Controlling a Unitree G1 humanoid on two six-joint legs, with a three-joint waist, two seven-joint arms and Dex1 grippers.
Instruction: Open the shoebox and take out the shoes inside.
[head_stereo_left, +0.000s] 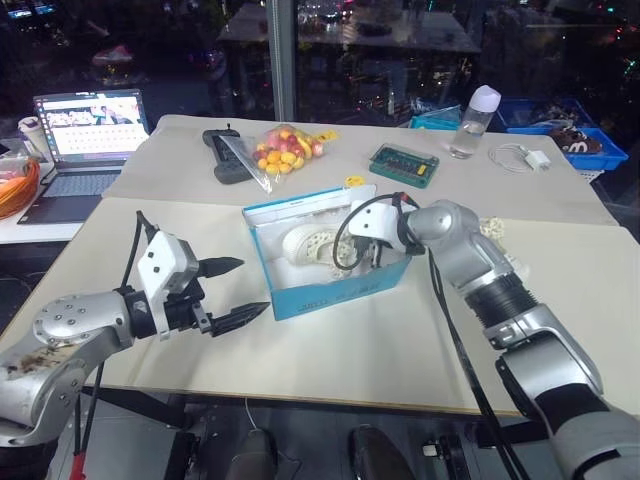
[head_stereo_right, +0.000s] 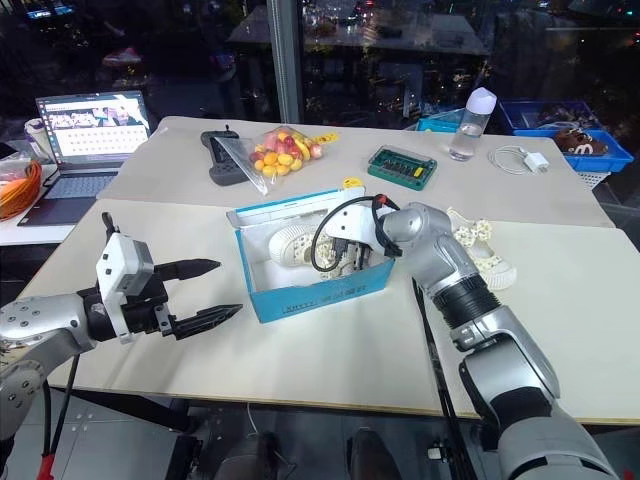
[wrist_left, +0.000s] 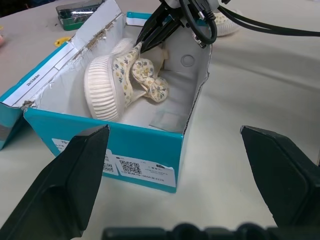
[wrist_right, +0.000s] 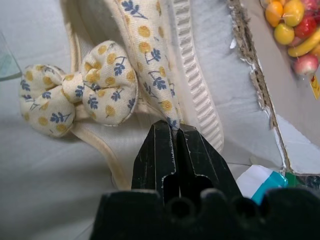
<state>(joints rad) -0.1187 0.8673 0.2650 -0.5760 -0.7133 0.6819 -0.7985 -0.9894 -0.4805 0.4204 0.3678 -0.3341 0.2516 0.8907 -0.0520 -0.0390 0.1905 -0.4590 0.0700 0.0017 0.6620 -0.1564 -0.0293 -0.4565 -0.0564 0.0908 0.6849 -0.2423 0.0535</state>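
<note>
The blue shoebox (head_stereo_left: 330, 295) stands open in the middle of the table, its lid flap (head_stereo_left: 310, 203) raised at the back. Inside lies one cream shoe (wrist_left: 107, 85) with a ribbed pale sole and a flowered bow (wrist_right: 80, 97). My right gripper (wrist_right: 175, 127) reaches down into the box and is shut on that shoe's flowered strap (wrist_right: 150, 60). A second cream shoe (head_stereo_right: 480, 250) lies on the table right of the box, partly behind my right arm. My left gripper (head_stereo_left: 255, 287) hovers open just left of the box, pointing at it and holding nothing.
At the back are a bag of fruit (head_stereo_left: 283, 150), a black remote (head_stereo_left: 222, 155), a green case (head_stereo_left: 404, 163), a water bottle (head_stereo_left: 475, 120) and a white charger cable (head_stereo_left: 525, 157). A laptop (head_stereo_left: 85, 130) sits far left. Blue bins (head_stereo_left: 570, 130) stand far right.
</note>
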